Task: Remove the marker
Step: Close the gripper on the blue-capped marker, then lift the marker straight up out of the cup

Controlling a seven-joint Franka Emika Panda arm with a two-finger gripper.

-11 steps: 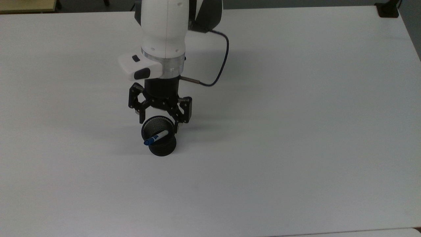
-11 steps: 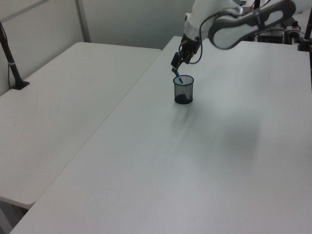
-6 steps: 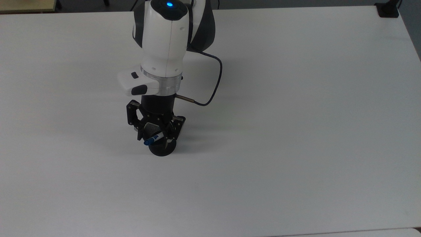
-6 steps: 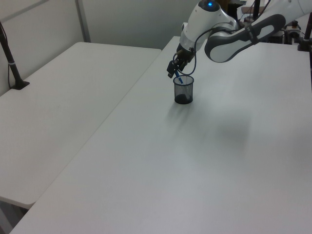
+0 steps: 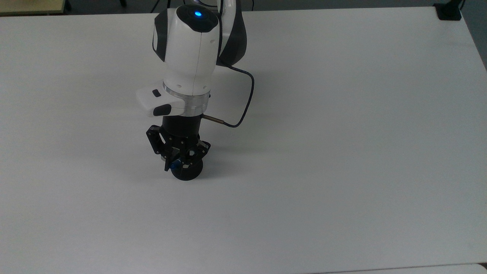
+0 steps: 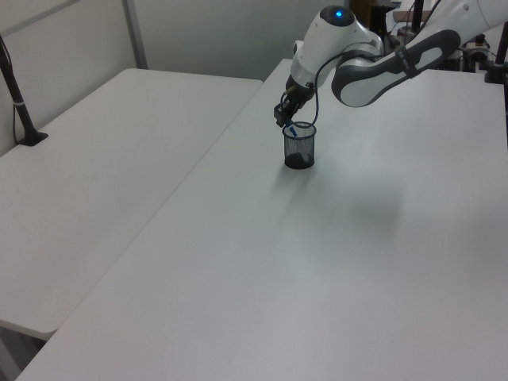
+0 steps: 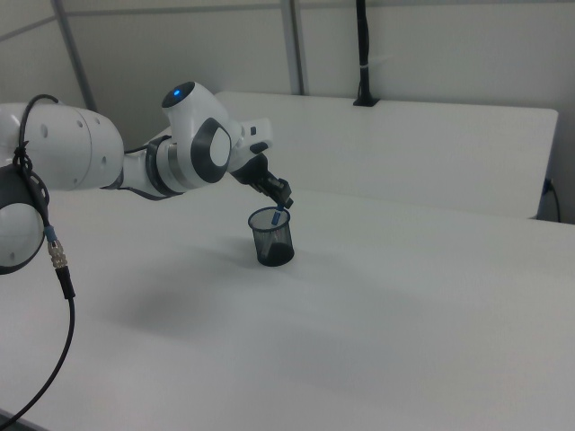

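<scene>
A black mesh cup stands on the white table. The marker leans inside it, its blue cap sticking out over the rim toward the top view's left. My gripper reaches down at a slant to the cup's rim. Its fingers straddle the blue cap with a gap still visible on one side. Most of the marker's barrel is hidden by the gripper and the cup.
A dark cable loops off the wrist to the top view's right. A second white table with a black clamped post stands at the left view's left. The same black post stands at the far table's back edge in the right view.
The gripper has moved from behind the cup to its rim and come down around the marker's cap. Its fingers have drawn closer together. Cup and marker have stayed in place.
</scene>
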